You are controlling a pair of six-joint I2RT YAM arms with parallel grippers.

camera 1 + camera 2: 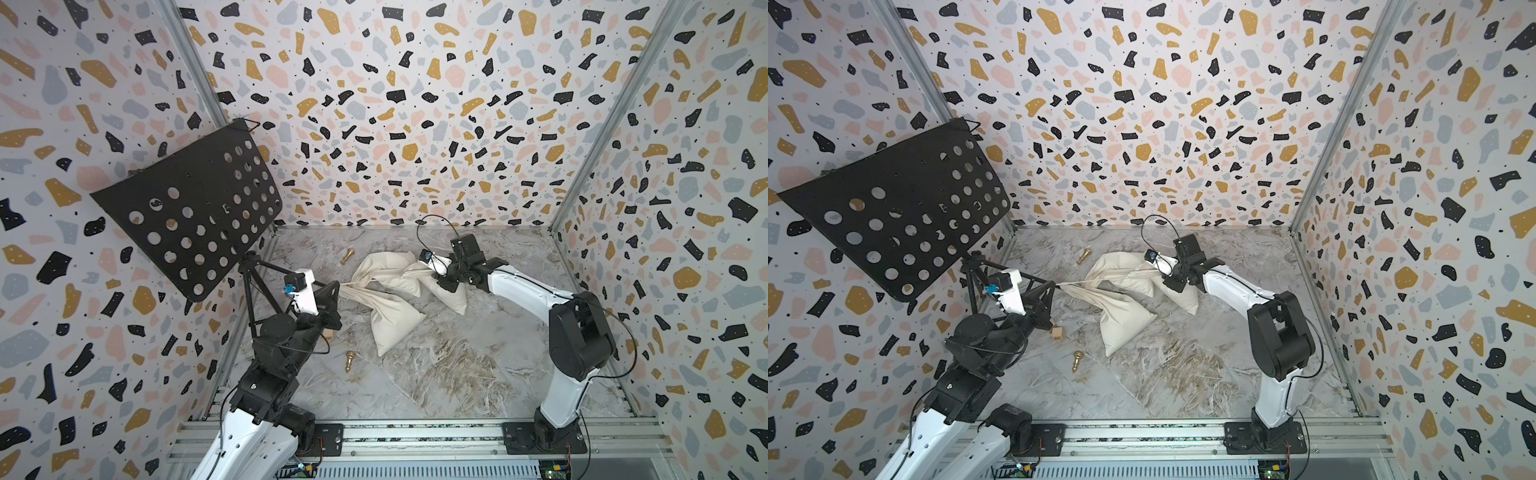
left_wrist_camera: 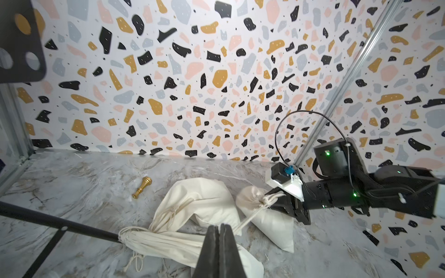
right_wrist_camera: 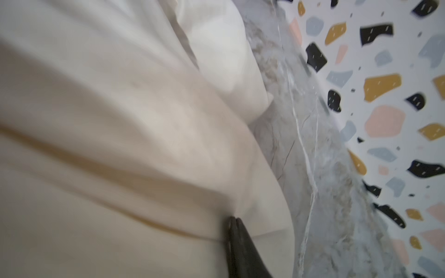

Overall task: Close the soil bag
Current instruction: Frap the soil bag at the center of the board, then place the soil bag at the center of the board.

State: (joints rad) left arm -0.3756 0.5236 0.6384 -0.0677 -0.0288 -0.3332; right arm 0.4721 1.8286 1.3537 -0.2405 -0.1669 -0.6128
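Observation:
The soil bag is a cream cloth sack lying on the marble table, to the right of two similar sacks. Its neck is bunched tight. A drawstring runs taut from that neck to my left gripper, which is shut on it. My right gripper sits at the neck, its jaws pinched together on the bag's cloth. In the right wrist view the cloth fills most of the picture.
Two other cream sacks lie left of the soil bag. Gold chess pieces and a small wooden cube lie on the table. A black perforated music stand on a tripod stands beside my left arm.

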